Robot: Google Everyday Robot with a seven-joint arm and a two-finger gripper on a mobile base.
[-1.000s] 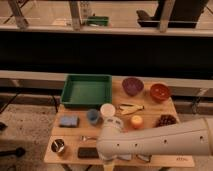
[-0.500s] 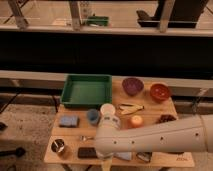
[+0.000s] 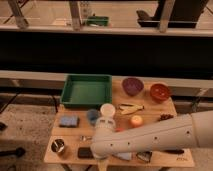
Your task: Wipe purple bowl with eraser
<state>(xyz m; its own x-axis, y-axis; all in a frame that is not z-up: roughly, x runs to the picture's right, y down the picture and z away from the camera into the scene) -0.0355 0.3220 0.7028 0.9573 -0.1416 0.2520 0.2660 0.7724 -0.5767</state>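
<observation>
The purple bowl [image 3: 132, 85] stands upright at the back of the wooden table [image 3: 70, 135], left of the orange-red bowl [image 3: 160, 92]. The eraser [image 3: 85, 152], a small dark block, lies flat near the front left edge. My white arm [image 3: 160, 135] reaches in from the right across the front of the table. Its end bends down just right of the eraser. My gripper [image 3: 101, 160] is at the front edge beside the eraser, mostly hidden behind the wrist. It is far from the purple bowl.
A green tray [image 3: 86, 90] sits back left. A blue sponge [image 3: 68, 121], a small blue cup [image 3: 92, 116], a white cup [image 3: 107, 109], a banana [image 3: 130, 107] and an orange [image 3: 136, 120] lie mid-table. A metal cup [image 3: 59, 146] stands front left. A grey-blue cloth [image 3: 123, 156] lies under the arm.
The end of my arm has moved a little to the left, beside the eraser. The eraser, the bowls and the other objects have not moved.
</observation>
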